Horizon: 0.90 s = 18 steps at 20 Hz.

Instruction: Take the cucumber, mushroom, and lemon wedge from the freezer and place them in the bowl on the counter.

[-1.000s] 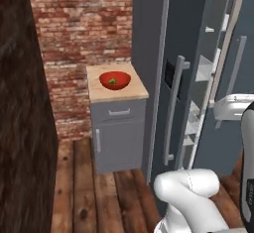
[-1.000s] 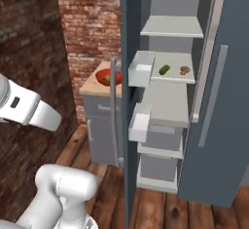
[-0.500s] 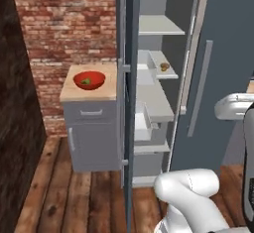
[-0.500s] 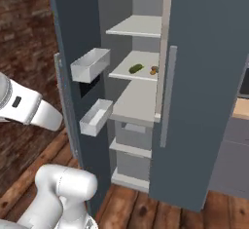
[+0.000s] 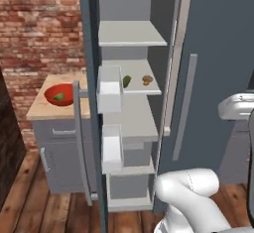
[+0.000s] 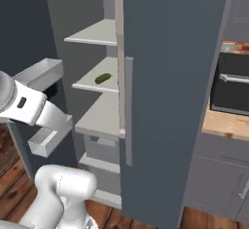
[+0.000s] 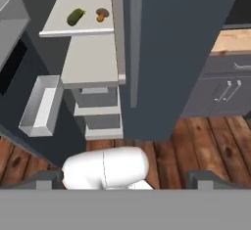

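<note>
The freezer (image 5: 213,53) stands with its left door swung open. On a middle shelf lie the dark green cucumber (image 5: 126,81) (image 6: 102,78) (image 7: 75,16) and, just right of it, the brown-capped mushroom (image 5: 147,80) (image 7: 101,14). Left of the freezer, the red bowl (image 5: 51,92) rests on the beige counter (image 5: 39,110), with the yellow-green lemon wedge (image 5: 59,97) lying inside it. My gripper (image 7: 126,181) is open with nothing between its fingertips (image 7: 49,179). It hangs well back from the shelves, and both pieces show far off at the upper left of the hand view.
Clear door bins (image 5: 110,86) (image 7: 41,105) jut from the open left door. The shut right door (image 6: 165,77) covers the shelves' right side. A dark oven (image 6: 233,84) and another wooden counter (image 6: 224,123) stand to the right. Brick wall (image 5: 39,29) behind; plank floor (image 7: 215,141) below.
The whole picture has shifted: the base has moved right, so the freezer's shelves now fill the middle and the counter with the bowl sits further left. The things themselves have not moved.
</note>
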Available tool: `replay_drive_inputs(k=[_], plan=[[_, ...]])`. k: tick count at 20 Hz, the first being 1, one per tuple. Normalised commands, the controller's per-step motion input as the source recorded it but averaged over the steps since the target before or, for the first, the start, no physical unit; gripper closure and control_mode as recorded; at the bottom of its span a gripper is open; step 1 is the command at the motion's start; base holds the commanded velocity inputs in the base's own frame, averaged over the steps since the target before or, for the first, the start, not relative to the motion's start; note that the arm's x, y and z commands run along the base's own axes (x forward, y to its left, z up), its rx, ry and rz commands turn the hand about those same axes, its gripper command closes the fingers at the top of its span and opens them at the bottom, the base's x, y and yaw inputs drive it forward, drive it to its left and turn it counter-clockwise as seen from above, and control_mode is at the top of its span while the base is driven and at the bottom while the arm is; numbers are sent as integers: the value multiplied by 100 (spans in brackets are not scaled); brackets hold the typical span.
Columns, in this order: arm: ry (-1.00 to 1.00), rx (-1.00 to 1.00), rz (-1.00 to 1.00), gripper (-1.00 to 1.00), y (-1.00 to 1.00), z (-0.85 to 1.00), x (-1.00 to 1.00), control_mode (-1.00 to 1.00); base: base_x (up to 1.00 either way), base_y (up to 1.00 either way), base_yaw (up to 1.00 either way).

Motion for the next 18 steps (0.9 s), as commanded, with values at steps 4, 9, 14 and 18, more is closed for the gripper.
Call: replay_drive_inputs(k=[4, 9, 14, 18], plan=[[0, 0, 0, -100, 0, 0, 0, 100, 76, 0, -2], [0, 0, 0, -100, 0, 0, 0, 100, 75, 3, -4], [0, 0, 0, -100, 0, 0, 0, 100, 59, 12, -3], [0, 0, 0, -100, 0, 0, 0, 100, 19, 35, -4]])
